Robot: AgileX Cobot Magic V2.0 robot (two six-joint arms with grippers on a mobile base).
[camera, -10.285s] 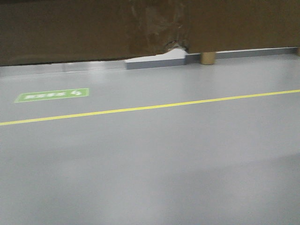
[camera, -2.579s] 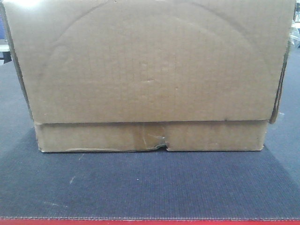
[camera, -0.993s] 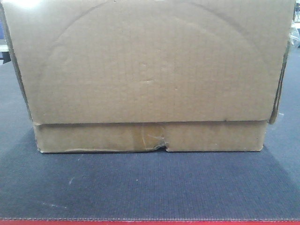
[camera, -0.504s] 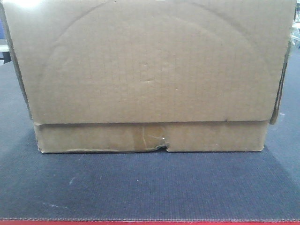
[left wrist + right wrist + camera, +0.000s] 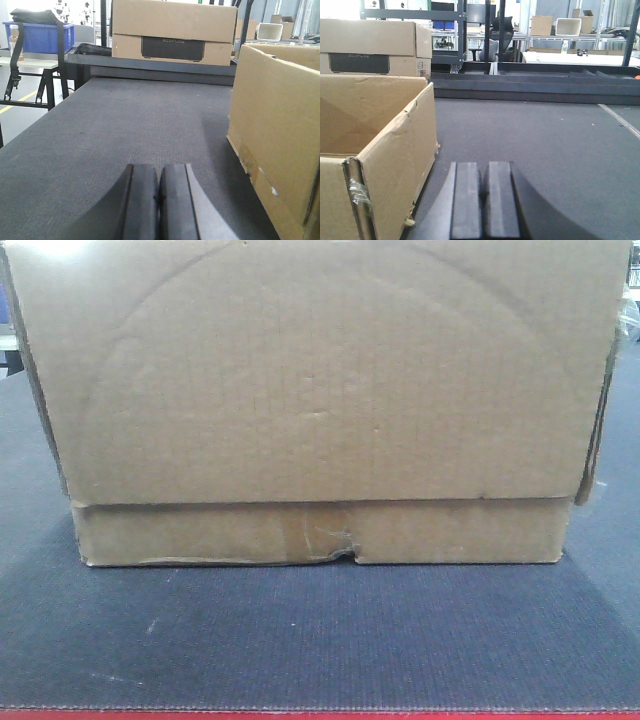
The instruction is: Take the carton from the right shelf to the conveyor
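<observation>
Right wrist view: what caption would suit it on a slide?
Right gripper shut and empty over the conveyor, beside the open-topped carton.

The carton (image 5: 320,400), formerly above the floor, now rests on the conveyor (image 5: 320,640).

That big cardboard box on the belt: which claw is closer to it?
Neither clearly. The left claw sits shut to the left of the carton; the right claw sits shut to its right. Both are apart from it, over the conveyor.
</observation>
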